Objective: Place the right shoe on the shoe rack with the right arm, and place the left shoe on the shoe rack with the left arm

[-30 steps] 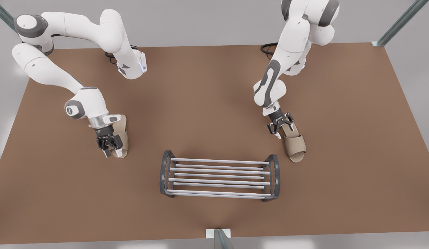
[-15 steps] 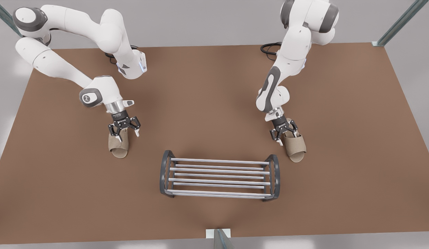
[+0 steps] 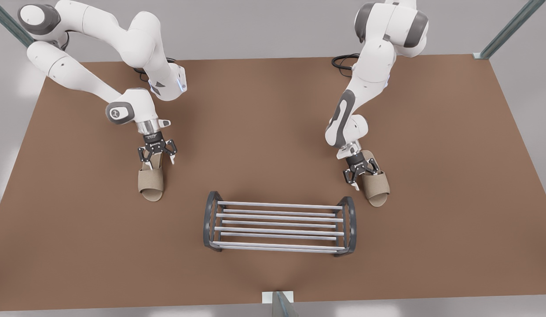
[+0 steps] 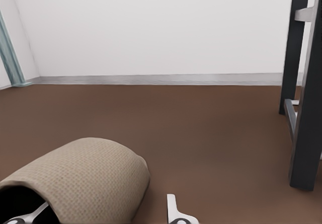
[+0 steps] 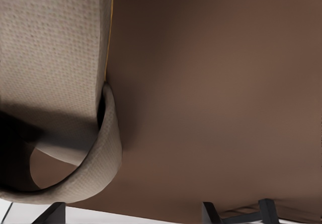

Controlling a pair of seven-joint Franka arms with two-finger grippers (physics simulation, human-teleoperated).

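Front view: your right tool [image 3: 158, 159] hangs spread open by the strap of the tan woven open-toe right shoe [image 3: 150, 182]. The left tool [image 3: 363, 174] sits low at the matching left shoe [image 3: 377, 188]. The silver-barred, dark-arched shoe rack [image 3: 279, 226] stands between them, bare.

Left wrist view: released fingers [image 4: 172, 209] straddle the left shoe [image 4: 80, 178].

Right wrist view: the right shoe [image 5: 50, 58] is just below.

It's the grasp step; you close next. Brown table [image 3: 264, 110], grey walls.

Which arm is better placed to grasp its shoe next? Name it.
Left, probably. The left gripper is open, low and straddling the left shoe's edge. The right gripper, also open, hangs by the right shoe's strap.
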